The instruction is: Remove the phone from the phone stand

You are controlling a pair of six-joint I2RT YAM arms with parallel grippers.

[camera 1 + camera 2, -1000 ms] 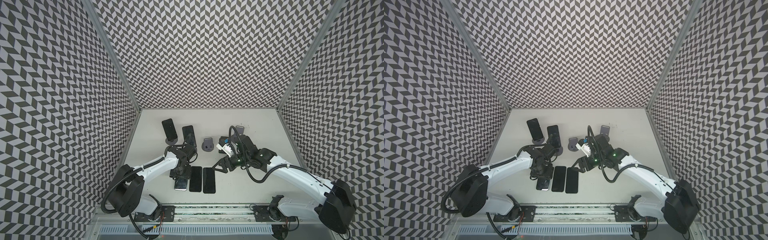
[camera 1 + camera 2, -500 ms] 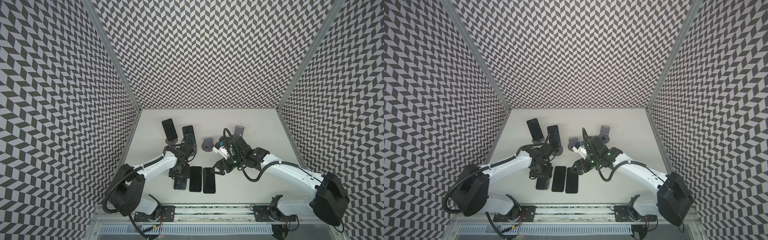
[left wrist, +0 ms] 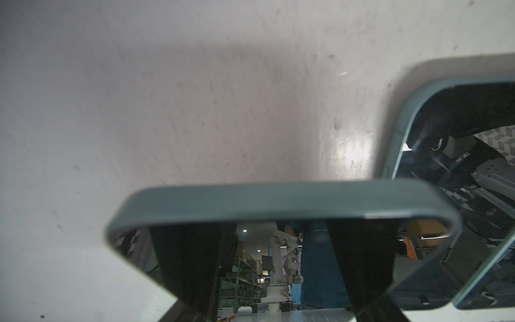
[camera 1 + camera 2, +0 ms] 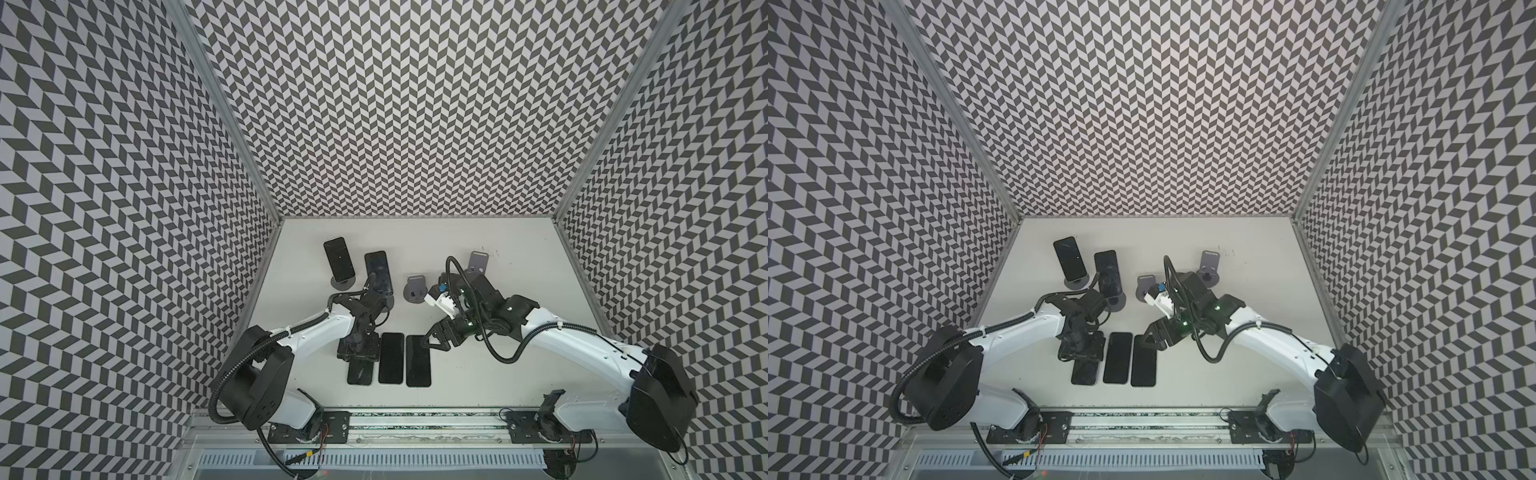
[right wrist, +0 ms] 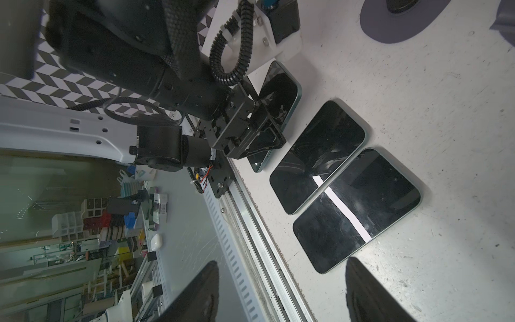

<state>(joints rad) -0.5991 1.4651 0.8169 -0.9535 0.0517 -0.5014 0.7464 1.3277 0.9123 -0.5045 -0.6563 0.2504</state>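
Starting at the left rear, we find one phone (image 4: 338, 258) leaning upright on its stand (image 4: 343, 283). Just beside it, a second phone (image 4: 379, 272) leans on a second stand (image 4: 1119, 302), whose base the left arm largely covers. In front, the left gripper (image 4: 359, 355) sits over the left flat phone (image 4: 359, 373) and hides its far half. In the left wrist view its fingers (image 3: 186, 264) hold the phone by its two long sides. A middle flat phone (image 4: 391, 358) and a right flat phone (image 4: 418, 368) lie alongside. The right gripper (image 4: 425, 343) hangs over the latter's far end, fingers (image 5: 195, 295) wide and holding nothing. Behind it stands an empty stand (image 4: 415, 287). The right wrist partly masks a rear stand (image 4: 478, 262).
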